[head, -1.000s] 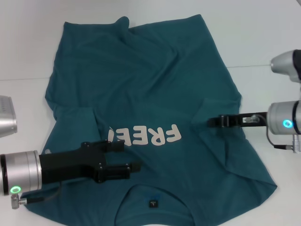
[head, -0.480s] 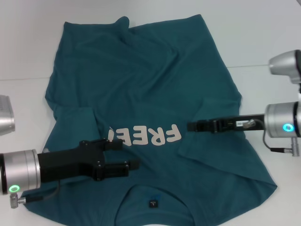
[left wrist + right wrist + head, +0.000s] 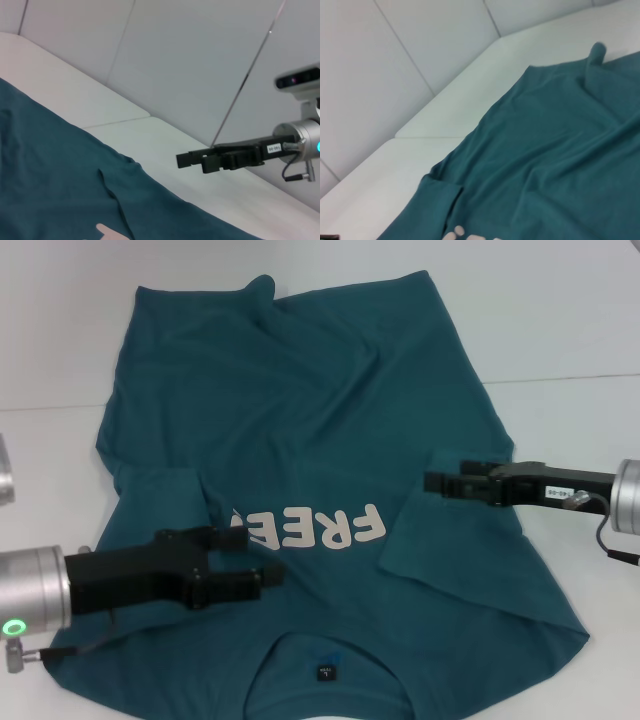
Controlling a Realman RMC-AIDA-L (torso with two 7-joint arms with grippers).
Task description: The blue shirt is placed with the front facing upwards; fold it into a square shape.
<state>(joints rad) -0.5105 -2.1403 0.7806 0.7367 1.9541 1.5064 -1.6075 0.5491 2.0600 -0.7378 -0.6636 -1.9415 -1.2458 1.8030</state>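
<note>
Both sleeves folded in on blue shirt (image 3: 320, 440); hem edge rumpled.

A plain white bench (image 3: 560, 330) carries 1 thing: a large dark teal-blue short-sleeved cotton shirt (image 3: 320, 420) lying spread across its middle, front up, cream letters "FREE" showing. Its collar lies at the bench's near edge, its rumpled hem toward the far edge. Both sleeves are folded inward over the shirt's body.
</note>
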